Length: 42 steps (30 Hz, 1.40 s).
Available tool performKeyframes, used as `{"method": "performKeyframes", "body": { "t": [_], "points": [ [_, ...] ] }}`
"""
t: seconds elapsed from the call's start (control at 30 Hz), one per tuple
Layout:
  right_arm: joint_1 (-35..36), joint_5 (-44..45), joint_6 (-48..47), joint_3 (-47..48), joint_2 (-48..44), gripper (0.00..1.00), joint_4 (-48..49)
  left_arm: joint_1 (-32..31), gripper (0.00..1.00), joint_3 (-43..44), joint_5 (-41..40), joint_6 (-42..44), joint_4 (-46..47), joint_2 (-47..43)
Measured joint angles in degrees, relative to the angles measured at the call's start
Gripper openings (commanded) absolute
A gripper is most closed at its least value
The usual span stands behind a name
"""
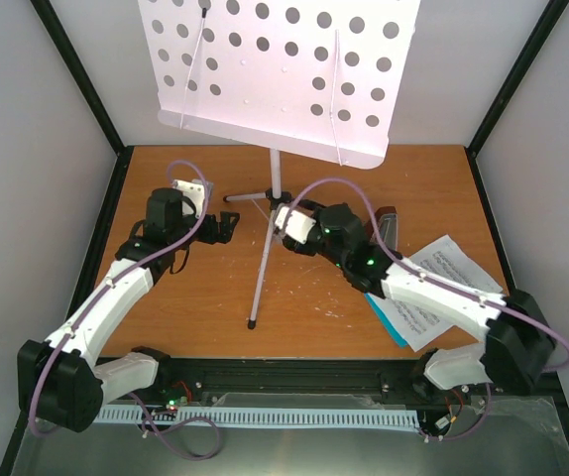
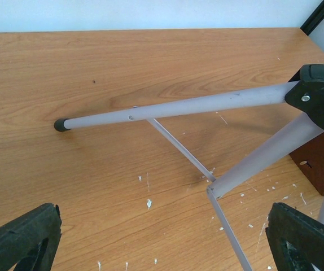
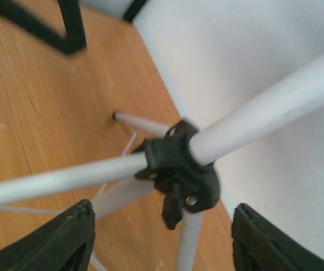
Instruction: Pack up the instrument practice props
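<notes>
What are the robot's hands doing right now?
Left gripper: open, holding nothing.
Right gripper: open around the music stand's hub, not gripping.

The music stand (image 1: 275, 79) has its perforated desk cut off by the top edge, while the right arm (image 1: 443, 297) hides part of the teal booklet (image 1: 389, 322) and metronome (image 1: 388, 230).
</notes>
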Motion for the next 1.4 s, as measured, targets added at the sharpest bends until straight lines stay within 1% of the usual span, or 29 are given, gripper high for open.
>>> {"method": "performKeyframes", "body": {
  "t": [0.13,0.27,0.3,0.4,0.5,0.67,0.8,0.9,1.0,1.13,1.27,1.4],
  "points": [
    [0.0,-5.44,10.12,-2.03,-7.54,0.89,1.44,0.02,0.99,0.0,0.07,0.0,0.0,0.35],
    [-0.5,-7.58,22.67,-7.76,-13.94,0.99,7.65,0.0,0.99,0.0,0.07,0.0,0.0,0.39],
    [-0.83,-7.74,25.46,-8.98,-14.49,1.0,8.5,0.02,1.0,0.0,0.07,0.0,0.0,0.39],
    [-3.28,-8.46,37.57,-13.55,-15.28,1.0,11.15,0.0,1.0,0.0,0.07,0.0,0.0,0.39],
    [-5.95,-9.55,50.05,-14.91,-14.73,1.0,12.68,0.02,0.99,0.0,0.07,0.0,0.0,0.39],
    [-6.99,-11.54,70.31,-11.89,-11.47,1.0,15.61,0.02,1.0,0.0,-0.15,0.0,-0.02,0.39],
    [-6.99,-13.05,84.19,-7.63,-7.37,1.0,15.65,0.0,1.0,0.0,-2.56,-0.02,-0.07,0.39],
    [-6.99,-13.09,93.24,-6.25,-5.38,1.0,15.04,0.02,1.0,0.0,-4.35,-0.04,-0.07,0.31],
    [-6.99,-13.2,100.06,-6.25,-4.02,0.97,14.62,0.02,0.99,0.0,-5.42,-0.07,-0.09,-0.09],
    [-6.99,-13.46,106.73,-6.23,-2.36,0.87,14.03,0.0,0.99,0.0,-5.88,-0.04,-0.07,-0.61],
    [-6.99,-14.8,111.36,-6.21,-0.55,0.84,13.84,0.0,0.99,0.0,-5.9,-0.04,-0.07,-0.7],
    [-6.99,-15.69,113.5,-6.21,1.14,0.74,13.79,0.02,1.0,0.0,-5.9,-0.04,-0.07,-0.81]
  ]
}}
